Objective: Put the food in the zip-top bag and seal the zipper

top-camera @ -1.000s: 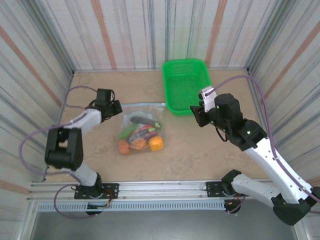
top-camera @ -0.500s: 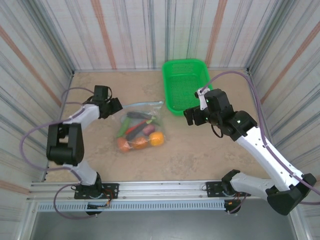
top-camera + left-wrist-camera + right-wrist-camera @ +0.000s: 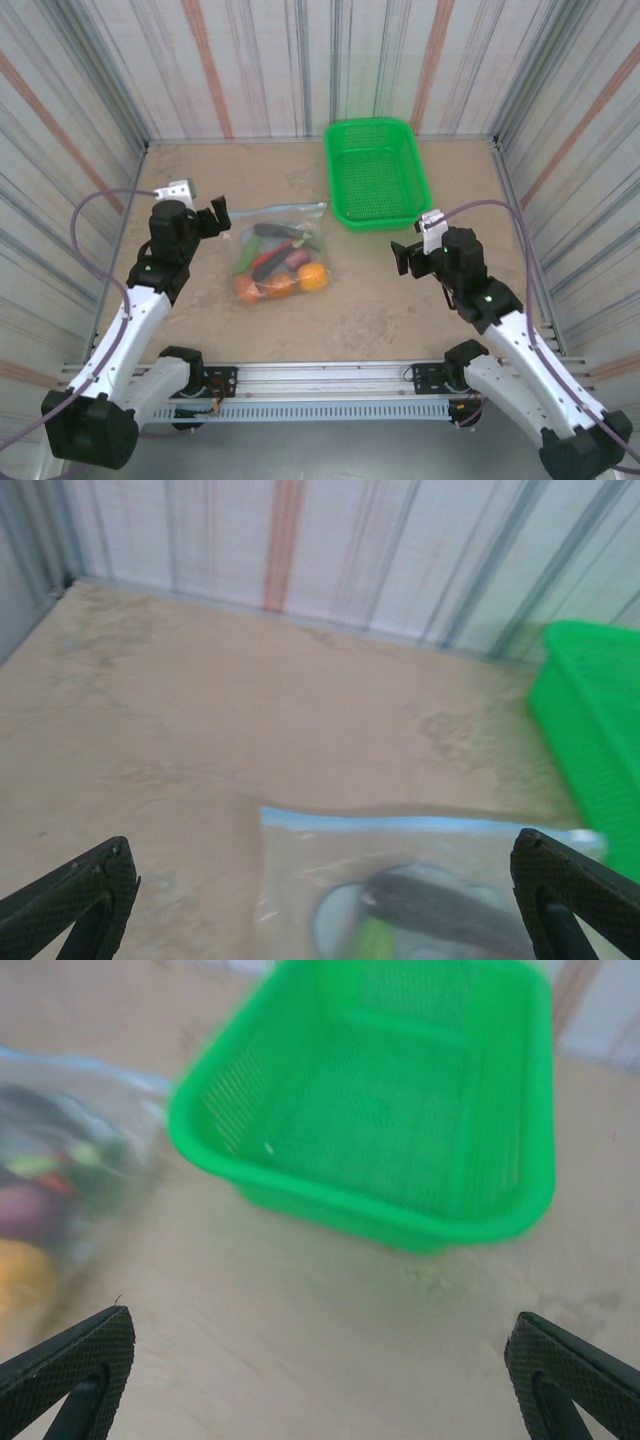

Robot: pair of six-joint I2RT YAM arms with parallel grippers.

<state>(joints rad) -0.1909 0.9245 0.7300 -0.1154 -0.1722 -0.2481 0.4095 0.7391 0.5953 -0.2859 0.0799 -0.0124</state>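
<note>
Beige mottled tabletop [image 3: 360,300], striped corrugated walls around. Clear floppy zip-top bag [image 3: 300,880] flat on table, left of centre. Small toy food pieces [image 3: 280,270], orange, purple, green, dark, inside bag. Thin light blue zipper strip [image 3: 290,210] along far edge; sealed or not, cannot tell. Green mesh plastic basket [image 3: 385,222] just right of bag. Left gripper [image 3: 222,217] near bag's left corner, jaws wide, grasping nothing. Right gripper [image 3: 408,258] well right of bag, jaws wide, empty.

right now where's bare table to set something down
Free: the tan tabletop between the back wall and the clear plastic zip-top bag of toy food; also the near strip before the front rail. Crowded: where the bag's corner nears the green mesh basket.
</note>
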